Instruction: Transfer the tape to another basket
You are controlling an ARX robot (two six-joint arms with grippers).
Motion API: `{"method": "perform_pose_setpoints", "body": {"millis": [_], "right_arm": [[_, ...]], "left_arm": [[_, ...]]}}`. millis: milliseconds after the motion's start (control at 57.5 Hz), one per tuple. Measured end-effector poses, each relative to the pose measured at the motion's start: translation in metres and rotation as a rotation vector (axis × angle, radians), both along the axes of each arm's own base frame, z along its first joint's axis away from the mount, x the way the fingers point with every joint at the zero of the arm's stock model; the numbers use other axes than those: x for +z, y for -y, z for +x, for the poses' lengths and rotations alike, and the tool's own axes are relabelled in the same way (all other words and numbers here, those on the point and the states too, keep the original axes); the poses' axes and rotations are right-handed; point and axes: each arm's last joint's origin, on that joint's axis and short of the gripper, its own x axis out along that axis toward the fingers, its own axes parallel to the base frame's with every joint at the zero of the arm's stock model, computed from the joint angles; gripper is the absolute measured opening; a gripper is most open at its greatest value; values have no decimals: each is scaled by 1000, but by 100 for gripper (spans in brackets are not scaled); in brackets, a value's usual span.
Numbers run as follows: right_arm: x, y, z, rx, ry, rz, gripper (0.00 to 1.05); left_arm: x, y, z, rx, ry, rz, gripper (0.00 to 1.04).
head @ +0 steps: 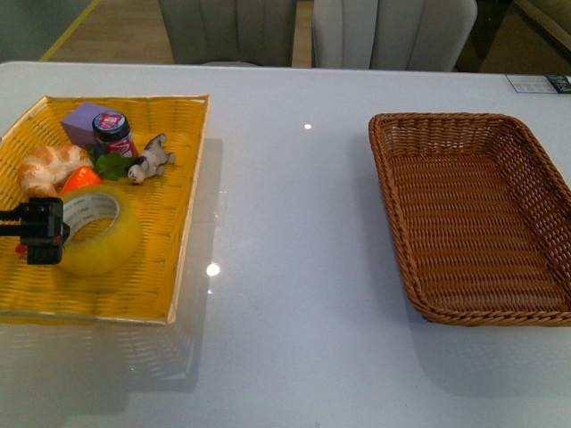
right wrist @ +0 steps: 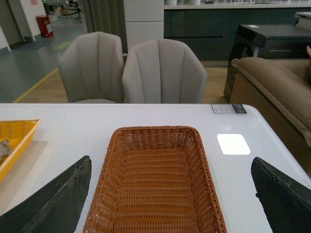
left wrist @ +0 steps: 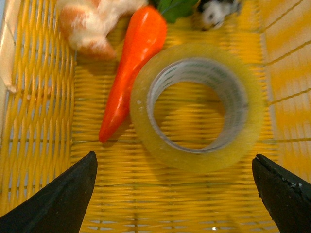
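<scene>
The tape (head: 98,227), a wide yellowish roll with a white printed core, lies flat in the yellow woven tray (head: 183,178) at the table's left. My left gripper (head: 37,232) is at the roll's left side, open; in the left wrist view the tape (left wrist: 197,104) lies just ahead of the open left gripper (left wrist: 175,194), not between the fingers (left wrist: 63,199). The brown wicker basket (head: 393,178) stands empty at the right. In the right wrist view the open right gripper (right wrist: 170,199) hovers short of that basket (right wrist: 104,194) with nothing in it.
In the yellow tray beside the tape lie an orange carrot (left wrist: 131,63), a bread-like item (head: 49,168), a purple block (head: 85,120), a small jar (head: 113,134) and a small animal figure (head: 152,159). Two grey chairs (right wrist: 131,68) stand behind the white table (head: 285,223).
</scene>
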Motion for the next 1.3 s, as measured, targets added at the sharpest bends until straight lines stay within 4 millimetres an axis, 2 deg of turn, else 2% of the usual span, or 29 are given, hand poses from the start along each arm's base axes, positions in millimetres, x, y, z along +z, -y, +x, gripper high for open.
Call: {"method": "perform_pose_setpoints", "body": {"millis": [122,313,557,783,887,991,1113,1304], "right_arm": [[0,0,0,0,0,0,96],[0,0,0,0,0,0,96],[0,0,0,0,0,0,96],[0,0,0,0,0,0,96],[0,0,0,0,0,0,96],[0,0,0,0,0,0,96],[0,0,0,0,0,0,96],[0,0,0,0,0,0,96]], "left_arm": [[-16,-7,20,31,-33,-2,96],[-22,-5,42,41,-33,0,96],[-35,0,51,63,-88,4,96],[-36,5,51,73,-90,4,61],[-33,7,50,76,-85,-14,36],[-28,6,50,85,-78,-40,18],[-20,7,48,86,-68,-63,16],[16,10,40,76,4,-132,15]]}}
